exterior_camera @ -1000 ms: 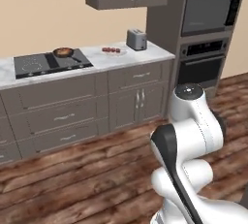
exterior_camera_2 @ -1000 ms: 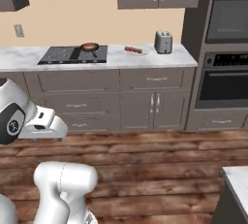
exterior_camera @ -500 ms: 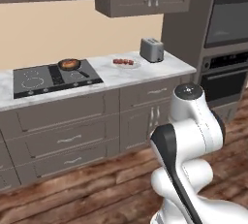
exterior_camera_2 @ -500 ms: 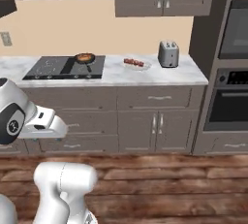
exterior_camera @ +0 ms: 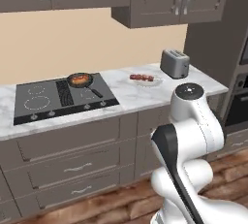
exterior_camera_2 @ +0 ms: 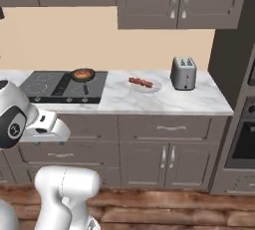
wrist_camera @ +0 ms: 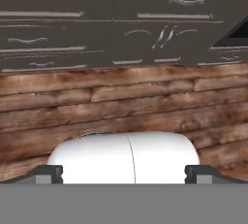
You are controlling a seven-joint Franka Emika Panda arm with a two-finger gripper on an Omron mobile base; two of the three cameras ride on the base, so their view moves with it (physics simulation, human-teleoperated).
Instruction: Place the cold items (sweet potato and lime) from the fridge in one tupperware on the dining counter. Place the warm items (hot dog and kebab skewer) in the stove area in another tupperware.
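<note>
**K:** Kitchen wall ahead: grey cabinets, pale marble counter (exterior_camera: pixel 135 99), stove area (exterior_camera: pixel 60 97) on its left half. Base faces it, arm folded low in front.

**M:** Where are the warm items?

**K:** Kebab skewer (exterior_camera_2: pixel 141 82) lies on a small white plate (exterior_camera_2: pixel 149 88) between the cooktop and the toaster (exterior_camera_2: pixel 183 73). On the burner sits a frying pan (exterior_camera: pixel 81 79) with something orange-red in it, probably the hot dog, too small to be sure.

**M:** Tupperware?

**K:** I can't pick out either tray on this counter. Fridge and dining counter are not in these frames, so no read on the sweet potato or the lime.

**M:** Claw?

**K:** Claw (wrist_camera: pixel 124 173) is spread wide, tips far apart at the bottom of the hand view, nothing between them. It points down and forward at the plank floor (wrist_camera: pixel 121 111) and the lower drawers, well apart from anything on the counter.

**M:** So which step?

**K:** My read: approach phase for the warm half. Nothing is picked yet and the arm is tucked for travel, not for reaching.

**M:** Next move?

**K:** Get the base close enough, then raise the arm over the counter edge and come down on the skewer or the pan contents. The skewer is thin and flat on a plate, so it wants a low, square approach across the stick. Locate the shallow tray first, or the pick has nowhere to go.
</note>
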